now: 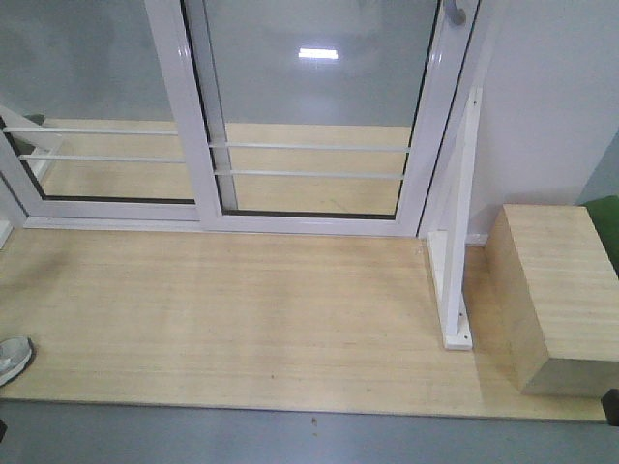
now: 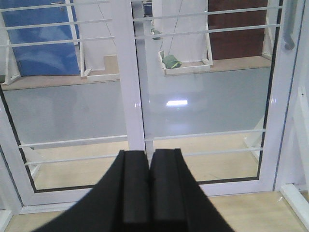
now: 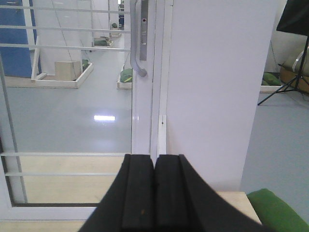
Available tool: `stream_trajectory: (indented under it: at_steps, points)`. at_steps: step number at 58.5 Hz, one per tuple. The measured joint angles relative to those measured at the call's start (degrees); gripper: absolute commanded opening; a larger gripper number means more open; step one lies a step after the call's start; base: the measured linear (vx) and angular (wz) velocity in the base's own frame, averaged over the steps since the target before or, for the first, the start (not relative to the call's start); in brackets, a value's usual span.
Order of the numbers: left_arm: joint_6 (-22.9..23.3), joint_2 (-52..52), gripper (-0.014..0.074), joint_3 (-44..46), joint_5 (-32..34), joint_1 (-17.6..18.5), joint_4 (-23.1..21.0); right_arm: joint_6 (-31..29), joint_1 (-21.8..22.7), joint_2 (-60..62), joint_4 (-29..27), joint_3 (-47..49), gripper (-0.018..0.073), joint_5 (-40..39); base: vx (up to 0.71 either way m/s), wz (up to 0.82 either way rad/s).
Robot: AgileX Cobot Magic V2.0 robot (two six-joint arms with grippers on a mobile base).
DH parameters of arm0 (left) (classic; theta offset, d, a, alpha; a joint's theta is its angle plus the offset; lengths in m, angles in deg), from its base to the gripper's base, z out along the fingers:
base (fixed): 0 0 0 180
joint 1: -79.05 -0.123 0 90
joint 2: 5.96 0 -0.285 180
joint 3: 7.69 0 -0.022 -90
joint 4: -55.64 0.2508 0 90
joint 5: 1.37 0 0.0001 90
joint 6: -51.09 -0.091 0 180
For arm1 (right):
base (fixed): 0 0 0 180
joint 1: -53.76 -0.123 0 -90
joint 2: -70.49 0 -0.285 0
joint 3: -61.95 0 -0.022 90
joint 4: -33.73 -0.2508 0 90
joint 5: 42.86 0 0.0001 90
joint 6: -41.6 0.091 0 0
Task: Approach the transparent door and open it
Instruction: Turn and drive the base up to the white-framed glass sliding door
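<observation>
The transparent door (image 1: 319,106) stands ahead, a clear-glass panel in a white frame with thin white bars across it. Its curved grey pull handle (image 1: 455,12) is on the right stile, cut off at the top of the front view. The door also shows in the left wrist view (image 2: 207,87) with the handle (image 2: 288,29), and in the right wrist view (image 3: 67,96) with the handle (image 3: 136,43). It looks closed. My left gripper (image 2: 150,159) is shut and empty, well short of the door. My right gripper (image 3: 154,162) is shut and empty, below the handle and apart from it.
A similar glass panel without a handle (image 1: 87,106) stands left of the door. A white slanted post with brace (image 1: 456,242) stands right of it, beside a wooden block (image 1: 556,290). A white wall (image 3: 217,87) is to the right. A shoe (image 1: 12,356) lies at the left edge.
</observation>
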Motion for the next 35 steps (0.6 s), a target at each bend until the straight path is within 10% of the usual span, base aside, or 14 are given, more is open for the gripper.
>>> stream_trajectory:
  at_steps: [35]
  points:
    - [0.0,0.0,-0.0006,0.0,0.0,0.0,0.0,0.0,0.0,0.0,0.0,0.0,-0.0006,0.0,0.44,-0.05]
